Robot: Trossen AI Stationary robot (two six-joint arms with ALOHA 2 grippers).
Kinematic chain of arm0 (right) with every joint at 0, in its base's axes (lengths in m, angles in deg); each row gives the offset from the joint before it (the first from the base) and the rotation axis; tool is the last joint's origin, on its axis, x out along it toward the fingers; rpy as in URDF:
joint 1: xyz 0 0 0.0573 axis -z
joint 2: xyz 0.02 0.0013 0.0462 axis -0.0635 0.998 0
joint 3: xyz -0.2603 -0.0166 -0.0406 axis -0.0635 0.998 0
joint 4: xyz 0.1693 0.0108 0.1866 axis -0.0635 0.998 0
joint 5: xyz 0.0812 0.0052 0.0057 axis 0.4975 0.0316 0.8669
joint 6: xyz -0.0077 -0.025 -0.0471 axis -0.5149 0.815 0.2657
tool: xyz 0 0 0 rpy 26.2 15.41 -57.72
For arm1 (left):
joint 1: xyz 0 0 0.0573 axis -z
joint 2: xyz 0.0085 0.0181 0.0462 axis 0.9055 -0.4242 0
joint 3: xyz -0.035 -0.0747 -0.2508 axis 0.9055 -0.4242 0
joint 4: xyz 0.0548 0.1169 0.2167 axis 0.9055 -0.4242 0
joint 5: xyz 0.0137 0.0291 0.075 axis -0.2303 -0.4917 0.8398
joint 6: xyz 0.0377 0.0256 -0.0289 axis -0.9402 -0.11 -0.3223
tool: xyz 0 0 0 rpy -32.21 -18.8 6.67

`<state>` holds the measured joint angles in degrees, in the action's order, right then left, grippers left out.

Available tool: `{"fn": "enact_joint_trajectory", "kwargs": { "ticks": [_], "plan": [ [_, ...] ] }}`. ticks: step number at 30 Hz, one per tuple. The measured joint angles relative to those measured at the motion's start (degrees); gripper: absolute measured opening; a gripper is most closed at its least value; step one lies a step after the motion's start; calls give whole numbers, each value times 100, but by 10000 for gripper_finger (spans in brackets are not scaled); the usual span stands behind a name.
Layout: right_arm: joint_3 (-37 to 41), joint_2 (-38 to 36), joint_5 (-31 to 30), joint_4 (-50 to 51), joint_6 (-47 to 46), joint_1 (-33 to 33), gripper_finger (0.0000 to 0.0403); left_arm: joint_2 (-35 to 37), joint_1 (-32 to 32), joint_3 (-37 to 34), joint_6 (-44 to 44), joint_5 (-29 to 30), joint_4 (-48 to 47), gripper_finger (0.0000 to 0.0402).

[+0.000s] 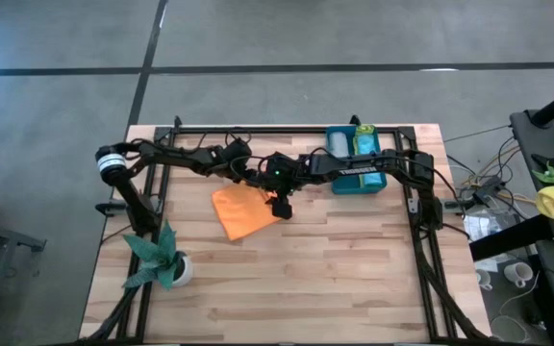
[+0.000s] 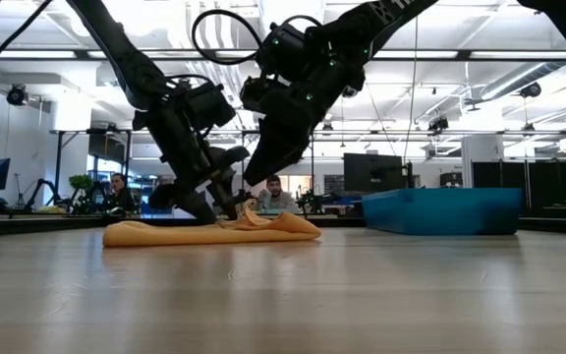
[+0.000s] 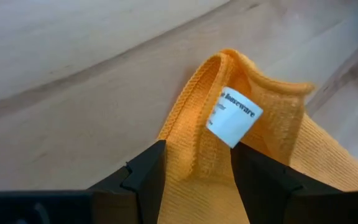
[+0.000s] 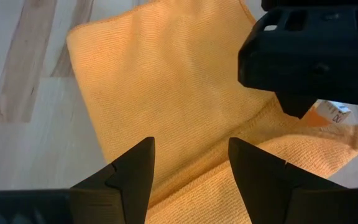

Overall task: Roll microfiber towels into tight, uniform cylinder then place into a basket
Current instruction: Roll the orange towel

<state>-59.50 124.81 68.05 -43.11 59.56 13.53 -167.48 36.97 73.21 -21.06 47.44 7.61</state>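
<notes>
Left gripper: down at the far corner of the orange towel, fingers astride the raised hem beside the white label; cloth sits between them, not yet pinched.
Right gripper: just beside the left gripper, over the towel's edge nearest the basket; fingers apart above the cloth, nothing between them.
Orange towel: on the wooden table, near its middle, well short of the basket; mostly flat, one corner lifted and folded.
Basket: teal-blue, at the table's far edge, apart from the towel; a turquoise roll and a lime green roll lie side by side inside.
In the way: both wrists crowd the same corner of the towel, the left one blocking part of the right wrist view.
Potted plant: near the table's left edge, on the towel's side away from the basket.
Background: two people beyond the table.
</notes>
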Motion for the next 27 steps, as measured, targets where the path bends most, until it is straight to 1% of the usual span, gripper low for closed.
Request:
{"fn": "enact_joint_trajectory", "kwargs": {
  "ticks": [12,15,18,20,21,24,25,27],
  "plan": [
    [15,2,-149,2,-139,3,201,143,198,16,-27,-38,9,164],
    [17,2,-151,2,-156,4,201,129,224,18,-15,-34,32,154],
    [17,2,-153,2,-301,2,201,26,221,-10,-20,-18,0,128],
    [17,2,-171,2,-311,2,201,-14,217,-15,-75,16,20,99],
    [17,2,-289,1,-301,2,201,-21,217,-11,-144,21,52,81],
    [3,2,-1061,62,-267,-2,201,-9,217,25,-195,58,78,20],
    [-32,2,-1195,184,-211,1,201,25,217,29,-195,60,95,10],
    [-132,2,-1275,392,-70,65,201,133,213,35,-212,86,120,9]
  ]
}}
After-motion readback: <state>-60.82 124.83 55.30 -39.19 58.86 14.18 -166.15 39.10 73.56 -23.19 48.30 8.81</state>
